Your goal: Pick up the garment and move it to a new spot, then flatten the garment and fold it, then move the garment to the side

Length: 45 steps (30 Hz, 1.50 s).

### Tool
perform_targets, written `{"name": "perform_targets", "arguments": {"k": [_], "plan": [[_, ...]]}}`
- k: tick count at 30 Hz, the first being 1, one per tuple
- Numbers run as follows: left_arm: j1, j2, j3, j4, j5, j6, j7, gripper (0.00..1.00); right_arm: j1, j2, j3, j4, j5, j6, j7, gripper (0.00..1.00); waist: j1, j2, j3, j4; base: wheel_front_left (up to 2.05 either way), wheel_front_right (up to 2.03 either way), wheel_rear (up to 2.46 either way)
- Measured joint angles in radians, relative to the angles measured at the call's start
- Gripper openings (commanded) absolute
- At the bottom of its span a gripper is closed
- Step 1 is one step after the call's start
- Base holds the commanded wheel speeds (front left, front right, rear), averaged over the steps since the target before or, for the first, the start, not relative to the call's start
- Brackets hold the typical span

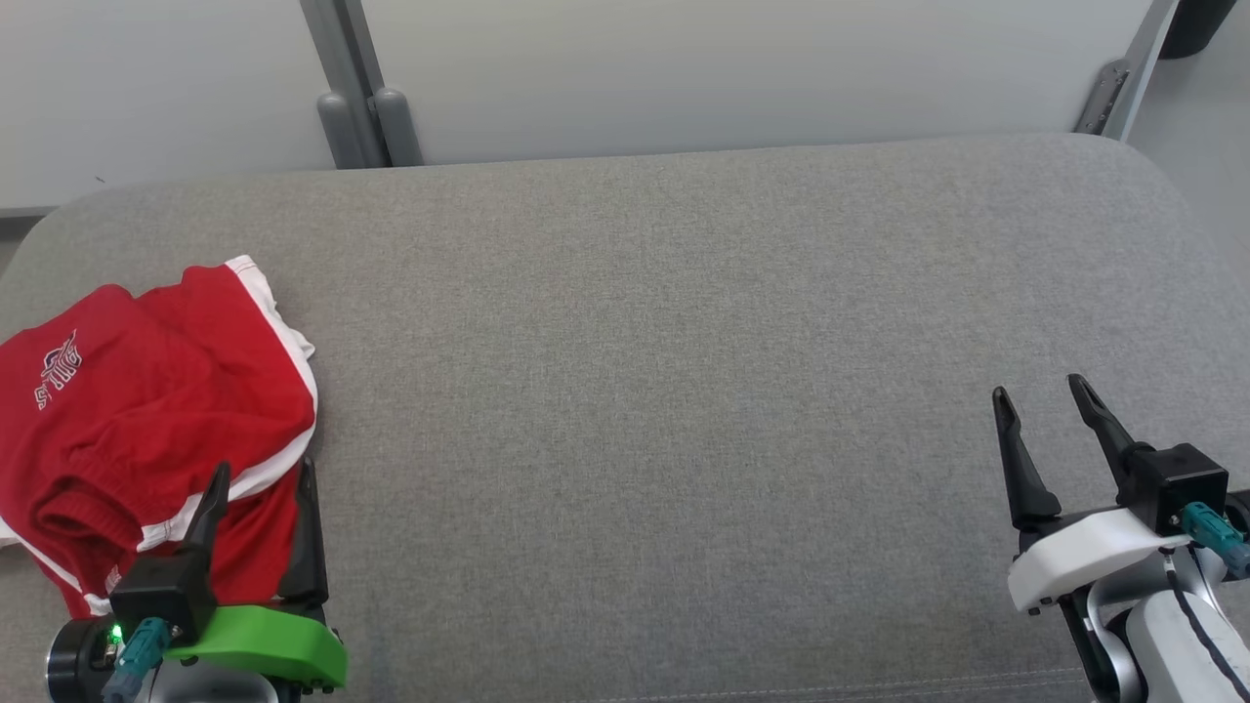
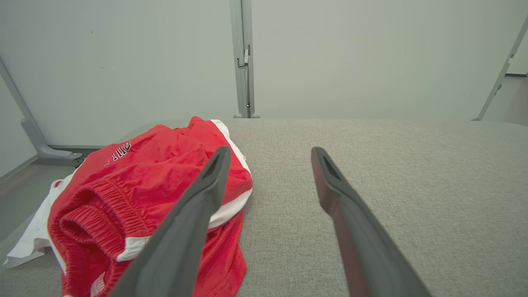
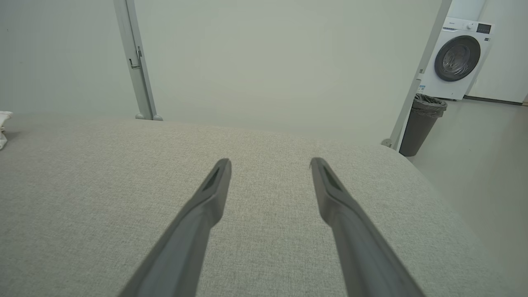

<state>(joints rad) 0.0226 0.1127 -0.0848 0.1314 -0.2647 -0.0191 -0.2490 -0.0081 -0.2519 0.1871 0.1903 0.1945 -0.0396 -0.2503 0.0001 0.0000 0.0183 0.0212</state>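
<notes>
Garment (image 1: 146, 391): red shorts, crumpled at left edge of grey cushion (image 1: 684, 391), white part lying on it. Left gripper (image 1: 265, 471) spread at its right edge; right gripper (image 1: 1036, 387) spread, well apart. Risk: shallow one-layer pinch drags heap overboard.

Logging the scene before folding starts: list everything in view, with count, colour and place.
shorts: one, red with white trim, crumpled at the cushion's left end
cushion: one, grey fabric, spanning the work area
wall: one, white, grey-framed, behind the cushion
washing machine: one, white, far right, across the floor
bin: one, dark grey, on the floor past the cushion's far right corner
left tool: one, dark fingers on a green mount, open, at the shorts' near edge
right tool: one, dark fingers on a white mount, open, over bare cushion at near right
</notes>
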Motion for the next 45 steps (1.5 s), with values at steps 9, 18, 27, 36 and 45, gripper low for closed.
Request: {"name": "perform_targets", "arguments": {"k": [9, 18, 27, 36, 45], "plan": [[0.0, -0.007, 0.012, 0.012, 0.015, -0.018, 0.0, 1.0, 0.0, 0.001, -0.009, 0.007, 0.0, 0.012, 0.0, 1.0, 0.0, 0.0, -0.001, 0.0, 0.0, 0.0, 0.0], [0.0, -0.022, 0.009, 0.022, 0.032, -0.034, 0.0, 1.0, 0.002, -0.001, -0.032, 0.007, -0.002, 0.013, 0.0, 1.0, 0.0, 0.0, 0.002, 0.029, 0.0, 0.0, 0.0], [0.0, -0.027, 0.034, 0.032, 0.038, -0.035, 0.0, 1.0, 0.006, 0.005, -0.02, 0.005, -0.005, 0.031, 0.0, 1.0, -0.0001, 0.0, 0.003, 0.118, 0.0, 0.0, 0.0], [0.0, -0.028, 0.06, 0.045, 0.039, -0.035, 0.0, 1.0, 0.006, 0.019, -0.01, 0.006, -0.012, 0.041, 0.0, 1.0, 0.0, 0.0, -0.004, 0.234, 0.0, 0.0, 0.0], [0.012, -0.029, 0.117, 0.038, 0.038, -0.035, 0.0, 1.0, 0.005, 0.033, 0.021, 0.011, -0.028, 0.065, 0.0, 1.0, -0.0001, 0.0, -0.009, 0.302, 0.0, 0.0, 0.0]]}}
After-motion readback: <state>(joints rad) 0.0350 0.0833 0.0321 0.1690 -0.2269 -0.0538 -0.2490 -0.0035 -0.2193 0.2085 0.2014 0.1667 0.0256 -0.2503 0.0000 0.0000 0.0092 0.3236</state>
